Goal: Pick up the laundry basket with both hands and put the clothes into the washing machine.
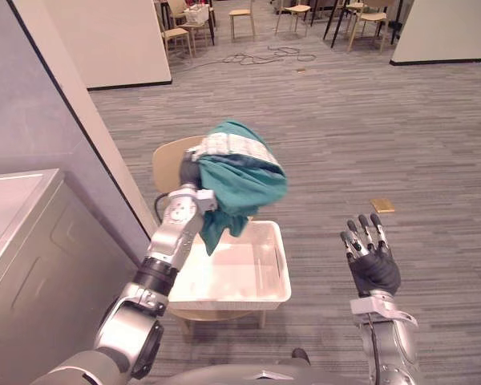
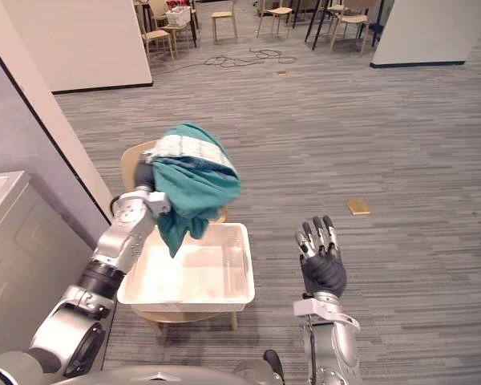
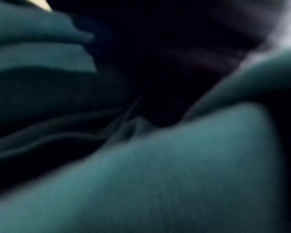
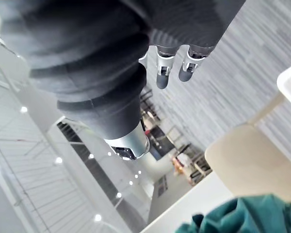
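A teal cloth garment point(image 1: 244, 180) drapes over the raised left hand point(image 1: 191, 172) above the white plastic laundry basket point(image 1: 284, 277), probably bound for the grey washing machine point(image 1: 32, 241) at left. The left hand is gripping the garment. The right hand point(image 1: 373, 263) hovers to the right of the basket, fingers straight and empty.

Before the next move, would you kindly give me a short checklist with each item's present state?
1. Teal garment held up above the white basket: ok.
2. Left hand holding the garment securely: ok.
3. Right hand free and open beside the basket: ok.
4. Basket sitting level on the chair: ok.
5. Washing machine door open: cannot tell.
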{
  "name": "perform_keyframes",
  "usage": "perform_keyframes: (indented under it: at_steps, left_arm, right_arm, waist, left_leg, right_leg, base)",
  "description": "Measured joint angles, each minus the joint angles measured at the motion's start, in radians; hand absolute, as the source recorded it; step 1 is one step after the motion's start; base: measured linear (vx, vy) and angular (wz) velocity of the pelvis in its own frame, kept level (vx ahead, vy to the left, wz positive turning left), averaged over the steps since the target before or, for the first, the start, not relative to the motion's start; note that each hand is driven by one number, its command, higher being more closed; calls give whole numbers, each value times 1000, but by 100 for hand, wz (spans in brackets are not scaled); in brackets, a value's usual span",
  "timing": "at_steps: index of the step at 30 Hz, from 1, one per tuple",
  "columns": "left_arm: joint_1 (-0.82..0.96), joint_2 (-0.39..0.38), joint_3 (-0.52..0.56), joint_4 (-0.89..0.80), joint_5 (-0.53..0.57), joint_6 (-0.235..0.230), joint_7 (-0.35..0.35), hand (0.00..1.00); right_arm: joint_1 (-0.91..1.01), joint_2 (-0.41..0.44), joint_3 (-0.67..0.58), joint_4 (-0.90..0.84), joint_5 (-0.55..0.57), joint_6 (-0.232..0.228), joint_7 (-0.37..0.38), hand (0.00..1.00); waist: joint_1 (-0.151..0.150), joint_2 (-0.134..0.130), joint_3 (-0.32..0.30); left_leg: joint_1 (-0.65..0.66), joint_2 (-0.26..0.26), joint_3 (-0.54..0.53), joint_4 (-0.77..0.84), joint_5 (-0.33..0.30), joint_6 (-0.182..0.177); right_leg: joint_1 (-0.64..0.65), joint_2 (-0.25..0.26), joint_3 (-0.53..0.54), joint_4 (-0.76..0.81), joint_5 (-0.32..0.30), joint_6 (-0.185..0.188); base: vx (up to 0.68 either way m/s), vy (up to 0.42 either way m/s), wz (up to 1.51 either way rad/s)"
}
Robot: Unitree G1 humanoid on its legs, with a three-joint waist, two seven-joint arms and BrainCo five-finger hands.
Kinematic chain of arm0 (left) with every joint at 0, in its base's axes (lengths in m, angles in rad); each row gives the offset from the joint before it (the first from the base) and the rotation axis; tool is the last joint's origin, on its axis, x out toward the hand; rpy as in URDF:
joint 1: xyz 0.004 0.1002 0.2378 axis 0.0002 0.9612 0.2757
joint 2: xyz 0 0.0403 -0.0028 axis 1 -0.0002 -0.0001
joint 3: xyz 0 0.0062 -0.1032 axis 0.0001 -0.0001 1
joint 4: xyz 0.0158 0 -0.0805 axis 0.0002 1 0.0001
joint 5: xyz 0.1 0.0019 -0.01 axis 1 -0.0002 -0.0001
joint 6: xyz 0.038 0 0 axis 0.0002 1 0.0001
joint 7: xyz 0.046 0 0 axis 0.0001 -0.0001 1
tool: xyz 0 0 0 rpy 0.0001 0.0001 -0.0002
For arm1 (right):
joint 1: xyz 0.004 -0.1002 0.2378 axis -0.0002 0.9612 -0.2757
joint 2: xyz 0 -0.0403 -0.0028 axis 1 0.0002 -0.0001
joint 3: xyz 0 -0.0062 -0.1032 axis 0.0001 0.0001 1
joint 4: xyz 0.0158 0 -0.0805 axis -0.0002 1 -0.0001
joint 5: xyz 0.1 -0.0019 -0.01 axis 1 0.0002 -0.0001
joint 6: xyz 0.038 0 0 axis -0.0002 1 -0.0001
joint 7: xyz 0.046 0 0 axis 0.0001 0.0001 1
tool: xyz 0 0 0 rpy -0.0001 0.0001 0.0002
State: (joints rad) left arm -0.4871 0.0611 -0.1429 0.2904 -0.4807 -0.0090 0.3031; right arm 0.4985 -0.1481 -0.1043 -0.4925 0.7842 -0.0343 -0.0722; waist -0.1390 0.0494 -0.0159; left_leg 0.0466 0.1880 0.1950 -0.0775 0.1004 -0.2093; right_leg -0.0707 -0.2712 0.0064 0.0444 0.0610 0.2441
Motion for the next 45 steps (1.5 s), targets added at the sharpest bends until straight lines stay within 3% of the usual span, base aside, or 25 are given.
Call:
perform_keyframes:
  at_steps: [5,11,17,22,26,28,32,33,35,37,39,42,43,45]
  left_arm:
    - [77,-4,92,-93,-29,-24,20,100]
    - [248,-13,195,-165,-34,-46,10,100]
    - [504,-48,247,-158,-165,-64,-93,100]
    - [681,-87,331,-42,-173,-65,-161,100]
    - [717,-102,341,85,-183,-66,-187,100]
    - [716,-111,340,215,-247,-66,-201,100]
    - [719,-119,313,332,-293,-60,-206,100]
    - [721,-117,299,340,-294,-60,-213,100]
    - [722,-114,291,337,-293,-59,-225,100]
    - [728,-93,288,313,-295,-59,-233,100]
    - [733,-97,301,296,-301,-59,-245,100]
    - [720,-111,306,257,-302,-60,-250,100]
    - [705,-129,300,249,-299,-60,-251,100]
    - [714,-128,277,252,-290,-49,-252,100]
  right_arm:
    - [18,59,-42,66,-5,20,5,0]
    - [15,136,-123,274,-6,37,7,0]
    - [-37,170,-256,652,-9,39,2,0]
    - [-60,179,-395,1027,-33,39,-4,0]
    - [-98,180,-460,1248,-20,42,-3,0]
    - [-145,181,-464,1370,-3,51,-5,0]
    - [-212,180,-455,1456,-48,61,-4,0]
    - [-227,175,-453,1466,-90,62,-3,0]
    - [-260,168,-443,1492,-136,62,-2,0]
    - [-288,169,-408,1501,-163,63,-2,0]
    - [-310,160,-408,1515,-164,62,-3,0]
    - [-345,106,-338,1521,-212,57,-3,0]
    - [-352,77,-329,1513,-244,51,-6,0]
    - [-352,56,-331,1509,-243,48,-17,0]
  waist:
    - [-2,-3,4]
    - [3,-2,22]
    - [26,-4,27]
    - [79,-14,31]
    - [97,-22,34]
    - [106,-31,28]
    - [109,-44,27]
    - [112,-34,35]
    - [112,-39,53]
    - [111,-64,86]
    - [126,-73,107]
    - [131,-51,128]
    - [131,-25,140]
    - [128,-3,146]
  left_leg:
    - [3,1,6,0,0,2]
    - [5,1,6,0,-5,5]
    - [7,3,-3,0,-13,13]
    - [11,5,-1,0,-21,14]
    - [26,6,1,-1,-19,17]
    - [28,5,1,-6,-19,19]
    - [25,1,-2,-6,-19,21]
    - [25,-2,-5,0,-20,22]
    - [24,-7,-16,12,-20,27]
    - [0,-13,-58,59,-26,33]
    - [-17,-12,-64,95,-22,28]
    - [-108,14,-107,172,-2,15]
    - [-146,30,-126,150,28,38]
    - [-147,61,-54,106,-16,73]
  right_leg:
    - [1,1,4,-8,7,8]
    - [10,1,1,-17,7,9]
    - [36,0,-19,-21,0,12]
    - [39,-2,-26,1,-20,7]
    - [67,-6,-46,4,-33,3]
    - [70,-8,-48,3,-38,5]
    - [70,-12,-49,4,-42,8]
    - [61,-14,-49,27,-56,9]
    - [25,-23,-45,130,-106,1]
    - [-20,-40,-48,292,-198,-3]
    - [-51,-49,-51,386,-243,-3]
    - [-95,-56,-138,513,-316,-35]
    - [-110,-58,-198,561,-350,-62]
    - [-101,-65,-252,565,-355,-80]
  base:
    - [18,-5,-5]
    - [-1,-1,1]
    - [-14,-5,9]
    - [-23,-2,4]
    - [-10,-4,12]
    - [-29,-2,4]
    - [-2,1,1]
    - [1,0,7]
    - [-3,-20,21]
    - [-20,-85,47]
    - [-47,-122,39]
    - [-133,-159,95]
    - [-194,-159,99]
    - [-171,-140,97]
